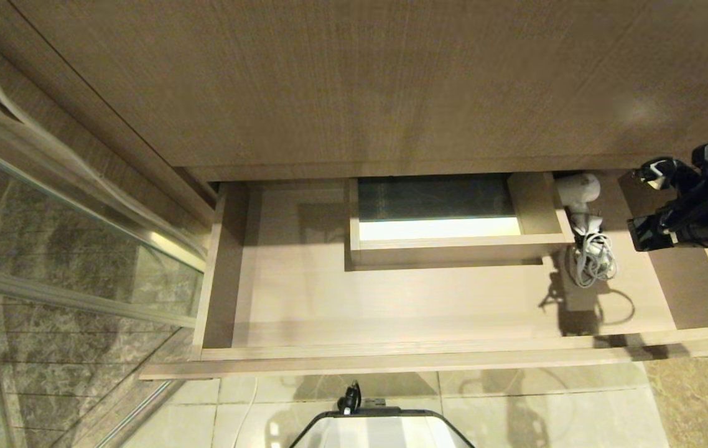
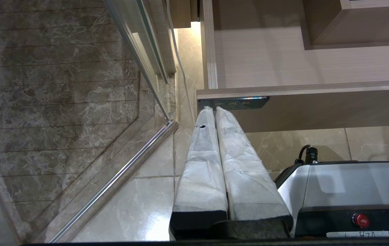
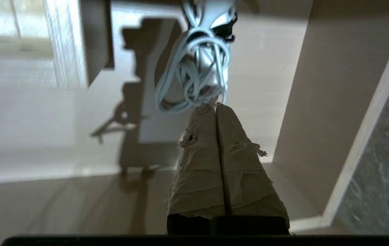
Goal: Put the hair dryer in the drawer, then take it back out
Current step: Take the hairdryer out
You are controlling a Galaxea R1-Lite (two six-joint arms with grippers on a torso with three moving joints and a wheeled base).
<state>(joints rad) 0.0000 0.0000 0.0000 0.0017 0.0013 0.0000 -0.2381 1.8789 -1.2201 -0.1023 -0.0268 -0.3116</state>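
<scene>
The drawer (image 1: 391, 298) stands pulled open across the middle of the head view. The hair dryer (image 1: 584, 221) lies inside it at the right, just beside the boxed cutout (image 1: 453, 242), its bundled cord (image 1: 593, 261) toward the drawer front. The right gripper (image 3: 216, 106) has its fingers pressed together, holding nothing; in the right wrist view its tips sit just at the edge of the cord bundle (image 3: 194, 73). The left gripper (image 2: 214, 108), also pressed together, hangs by the drawer's front corner at the dark label (image 2: 233, 102).

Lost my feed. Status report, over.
Right gripper shut, empty, tips at the hair dryer's bundled cord. Left gripper shut, parked below the drawer front. Hair dryer lies in drawer's right section. Nothing blocking.
</scene>
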